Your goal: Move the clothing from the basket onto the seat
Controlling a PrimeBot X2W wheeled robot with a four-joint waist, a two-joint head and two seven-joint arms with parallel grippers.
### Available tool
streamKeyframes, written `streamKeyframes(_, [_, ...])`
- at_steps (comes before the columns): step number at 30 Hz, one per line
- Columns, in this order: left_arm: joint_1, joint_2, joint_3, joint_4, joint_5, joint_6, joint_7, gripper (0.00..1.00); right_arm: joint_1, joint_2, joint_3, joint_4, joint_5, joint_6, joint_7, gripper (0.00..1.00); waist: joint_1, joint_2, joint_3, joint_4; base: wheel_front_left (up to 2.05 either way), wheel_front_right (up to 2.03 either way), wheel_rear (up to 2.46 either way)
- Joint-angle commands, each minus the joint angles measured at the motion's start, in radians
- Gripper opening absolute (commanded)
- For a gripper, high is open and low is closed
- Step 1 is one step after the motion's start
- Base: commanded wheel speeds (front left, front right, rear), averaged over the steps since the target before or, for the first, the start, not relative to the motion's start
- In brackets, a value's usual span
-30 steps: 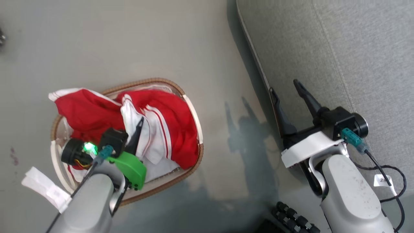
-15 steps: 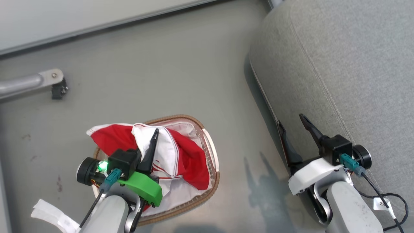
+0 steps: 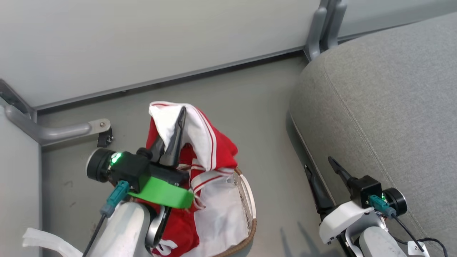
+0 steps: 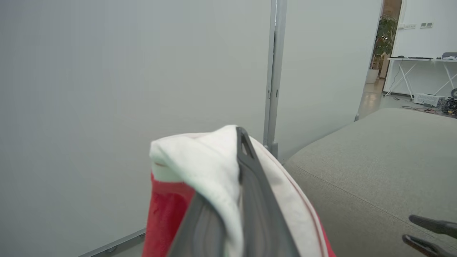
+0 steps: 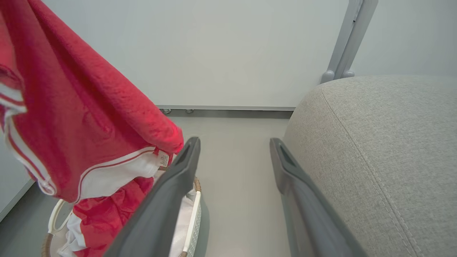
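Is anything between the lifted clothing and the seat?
Nothing visible blocks it. Bare floor lies between the clothing, held in the left pincer, and the seat. The right pincer, open, sits beside the seat's edge.

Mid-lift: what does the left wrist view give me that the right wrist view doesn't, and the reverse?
Left wrist: the left gripper shut on the white panel of the clothing, and a doorway to another room. Right wrist: the basket below, more red fabric inside it. Shared: the hanging clothing, the grey seat, the wall post, the open right gripper.
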Motion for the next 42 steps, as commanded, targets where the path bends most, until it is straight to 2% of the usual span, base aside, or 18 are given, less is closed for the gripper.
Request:
streamKeyframes(1, [-0.022, -0.003, 0.007, -0.022, 0.011, -0.003, -0.004, 0.0, 0.019, -0.004, 0.006, 0.004, 0.001, -0.001, -0.002, 1.0, 0.0001, 0.0, -0.037, 0.014, 0.0, 0.0, 0.0])
streamKeyframes(9, [-0.087, -0.015, 0.02, -0.097, 0.013, -0.003, -0.004, 0.0, 0.027, -0.003, 0.088, 0.0, -0.003, -0.001, -0.002, 1.0, 0.0001, 0.0, -0.043, 0.025, 0.0, 0.0, 0.0])
streamKeyframes(18, [-0.136, -0.026, 0.001, -0.122, 0.022, -0.003, -0.004, 0.0, -0.059, -0.004, 0.393, -0.04, 0.054, -0.001, -0.002, 1.0, 0.0001, 0.0, -0.032, 0.045, 0.0, 0.0, 0.0])
streamKeyframes(24, [-0.142, -0.032, -0.016, -0.119, 0.023, -0.003, -0.004, 0.0, -0.141, -0.004, 0.523, -0.066, 0.079, -0.001, -0.002, 1.0, 0.0001, 0.0, -0.032, 0.06, 0.0, 0.0, 0.0])
streamKeyframes(30, [-0.146, -0.039, -0.035, -0.109, 0.023, -0.003, -0.004, 0.0, -0.2, -0.004, 0.548, -0.075, 0.083, -0.001, -0.002, 1.0, 0.0001, 0.0, -0.03, 0.077, 0.0, 0.0, 0.0])
streamKeyframes(42, [-0.165, -0.049, -0.093, -0.111, 0.011, -0.003, -0.004, 0.0, -0.255, -0.003, 0.486, -0.043, 0.039, -0.001, -0.002, 1.0, 0.0001, 0.0, -0.024, 0.103, 0.0, 0.0, 0.0])
